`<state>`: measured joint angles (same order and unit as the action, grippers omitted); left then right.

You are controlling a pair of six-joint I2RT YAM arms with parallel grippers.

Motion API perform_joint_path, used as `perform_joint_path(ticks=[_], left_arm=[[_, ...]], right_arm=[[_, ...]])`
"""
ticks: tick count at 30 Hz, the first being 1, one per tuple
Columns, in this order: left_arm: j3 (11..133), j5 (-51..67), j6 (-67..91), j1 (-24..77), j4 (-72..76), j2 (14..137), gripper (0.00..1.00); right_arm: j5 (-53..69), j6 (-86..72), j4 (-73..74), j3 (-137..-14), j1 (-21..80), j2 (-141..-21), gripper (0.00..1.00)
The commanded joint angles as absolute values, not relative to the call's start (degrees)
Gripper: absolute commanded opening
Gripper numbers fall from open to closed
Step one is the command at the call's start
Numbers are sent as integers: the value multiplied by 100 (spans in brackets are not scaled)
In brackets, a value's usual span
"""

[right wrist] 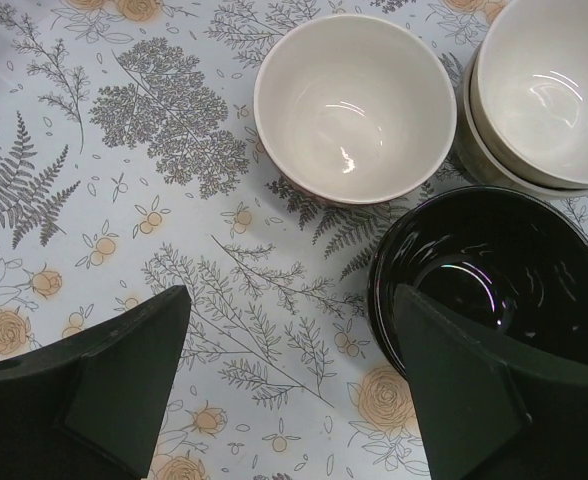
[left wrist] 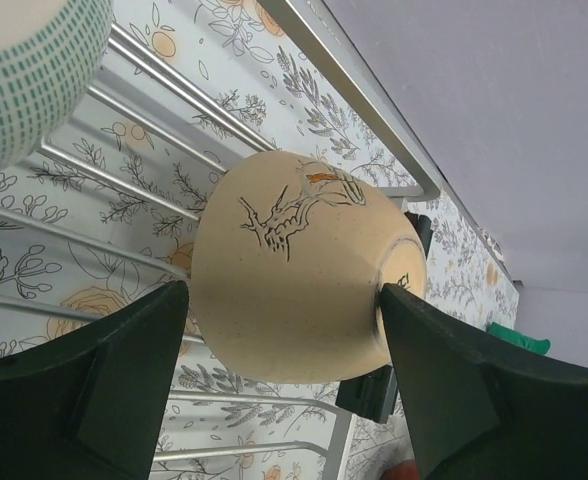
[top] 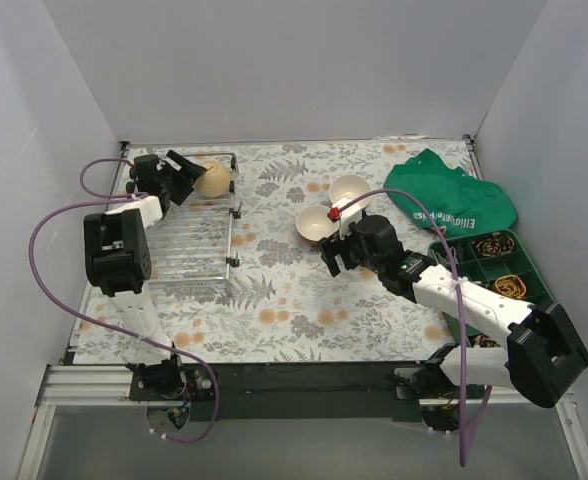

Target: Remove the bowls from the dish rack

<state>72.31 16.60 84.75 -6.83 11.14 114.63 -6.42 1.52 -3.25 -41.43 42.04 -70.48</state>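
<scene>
A tan bowl [left wrist: 294, 270] with a drawn tree lies on its side at the far end of the dish rack [top: 189, 250]. My left gripper [left wrist: 279, 295] is shut on it, one finger at its rim and the other against its foot. In the top view it is the tan bowl [top: 212, 181]. A cream bowl with teal dashes [left wrist: 24, 70] sits beside it on the dish rack's wires [left wrist: 124, 180]. My right gripper [right wrist: 284, 310] hangs open over the tablecloth, its right finger over the edge of a black bowl [right wrist: 494, 270]. A cream bowl [right wrist: 354, 100] and two stacked bowls [right wrist: 554, 90] stand just beyond.
A green cloth [top: 449, 200] lies at the back right, with a green compartment tray [top: 494, 265] of small items in front of it. White walls close in the table on three sides. Purple cables loop off the left arm [top: 44, 230].
</scene>
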Motion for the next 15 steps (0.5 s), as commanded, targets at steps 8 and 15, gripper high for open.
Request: perform_joint_path(ticks=[8,15], left_arm=[[6934,1495,7823,-483,-263,11004,77],[6996,1371,7691,-475,-290,10942,91]], right_arm=[[-527,193,-536,-4271,4192,-7075,90],[-492,202,-510,-4280,4192,-7066,90]])
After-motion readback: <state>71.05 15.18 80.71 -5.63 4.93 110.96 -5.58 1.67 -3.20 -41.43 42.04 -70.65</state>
